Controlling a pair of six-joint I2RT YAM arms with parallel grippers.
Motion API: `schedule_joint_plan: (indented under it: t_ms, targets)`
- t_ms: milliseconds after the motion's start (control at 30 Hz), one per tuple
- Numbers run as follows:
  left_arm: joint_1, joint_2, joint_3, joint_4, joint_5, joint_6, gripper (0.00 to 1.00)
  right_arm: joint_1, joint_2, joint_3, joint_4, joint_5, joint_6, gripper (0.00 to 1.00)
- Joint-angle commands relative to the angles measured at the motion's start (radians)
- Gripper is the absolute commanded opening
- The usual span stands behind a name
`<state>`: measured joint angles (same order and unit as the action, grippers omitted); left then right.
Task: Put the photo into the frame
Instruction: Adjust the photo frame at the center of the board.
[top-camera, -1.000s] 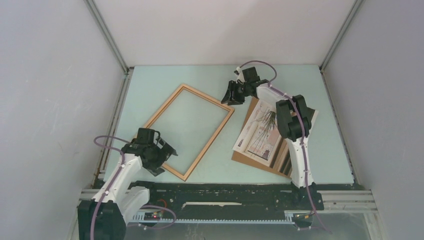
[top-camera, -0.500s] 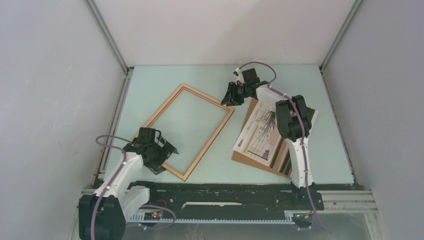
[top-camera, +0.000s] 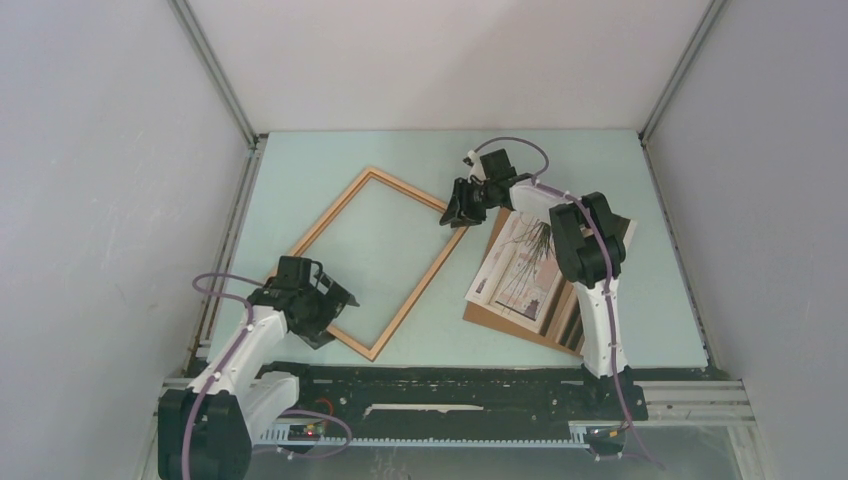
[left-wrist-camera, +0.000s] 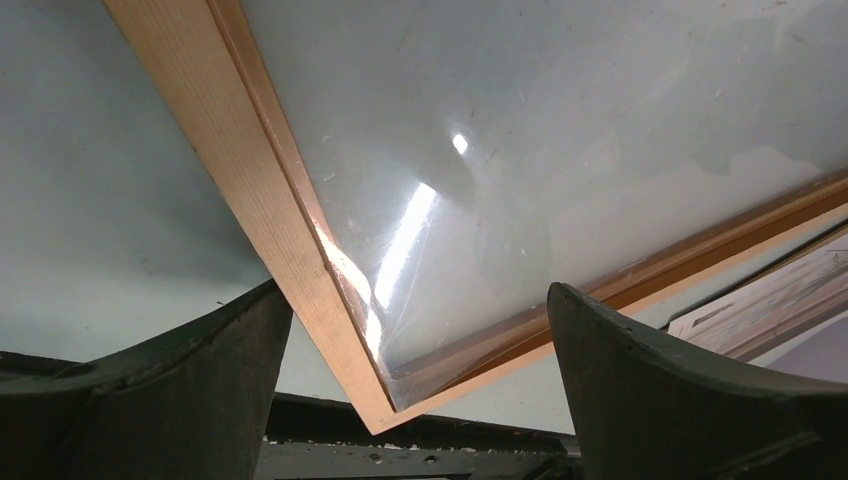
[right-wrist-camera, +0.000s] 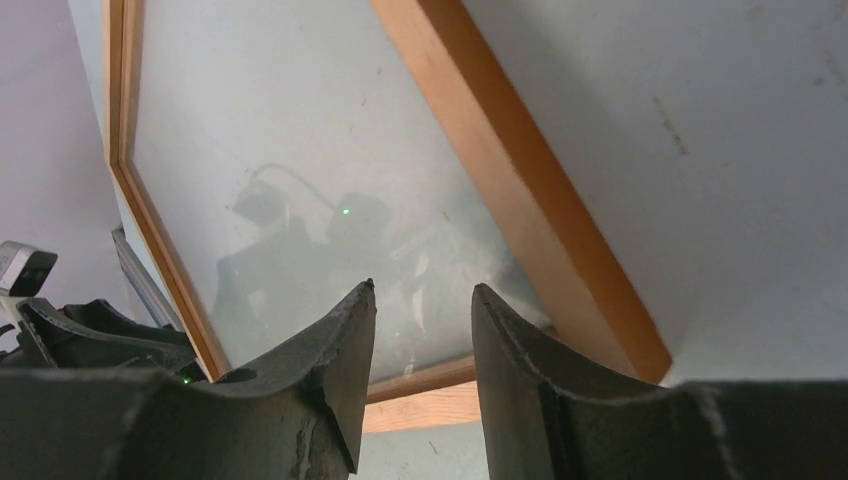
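Located the photo (top-camera: 520, 262) right of centre in the top view, flat and face up on a brown backing board (top-camera: 505, 322), slanted, with its upper right part hidden under the right arm (top-camera: 585, 245). Found the frame (top-camera: 328, 212) just left of it, near but apart, lying as a tilted rectangle in the middle of the view. Saw the bench colour through its glass, plus bright glare in the left wrist view and a dim reflection of the arm in the right wrist view.

Recorded the bench (top-camera: 300, 160) as pale green, matte and lightly scuffed. Noted plain grey-white walls (top-camera: 100, 200) on three sides, metal profiles (top-camera: 215, 70) running up the far corners, and a black rail (top-camera: 450, 385) along the bottom edge.

Logged the left hand (top-camera: 335, 320) at lower left, low over the frame's lowest corner, fingers spread wide to either side of that corner, gripping nothing. Logged the right hand (top-camera: 458, 212) just above centre, at the frame's right-hand corner, reaching down and left from a bent elbow. Read its fingers as parted by a narrow gap over the glass, with nothing between them. Could not tell whether either hand touches the wood.
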<state>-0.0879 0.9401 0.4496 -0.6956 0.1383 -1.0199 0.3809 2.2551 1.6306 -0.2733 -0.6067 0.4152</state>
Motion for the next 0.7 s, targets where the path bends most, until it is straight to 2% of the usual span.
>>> schedule_joint_plan:
  t_ms: [0, 200, 333, 433, 567, 667]
  targets:
    - [-0.006, -0.008, -0.029, 0.054, 0.020, -0.026, 1.00, 0.014, -0.065, -0.006, -0.013, 0.017, -0.007, 0.49]
    - [-0.007, -0.021, -0.012, 0.027, -0.016, -0.003, 1.00, 0.013, -0.076, 0.152, -0.160, 0.096, -0.067, 0.56]
    - [-0.006, -0.033, -0.012, 0.023, -0.024, 0.008, 1.00, 0.035, -0.133, 0.158, -0.232, 0.185, -0.095, 0.60]
    - [-0.006, -0.032, -0.015, 0.062, 0.004, 0.023, 1.00, 0.046, -0.220, 0.066, -0.243, 0.230, -0.081, 0.64]
    - [-0.024, 0.011, -0.012, 0.159, 0.111, 0.030, 1.00, 0.053, -0.361, -0.125, -0.236, 0.287, -0.072, 0.78]
    - [-0.072, 0.027, 0.004, 0.221, 0.158, 0.046, 1.00, 0.046, -0.440, -0.246, -0.230, 0.274, -0.028, 0.79]
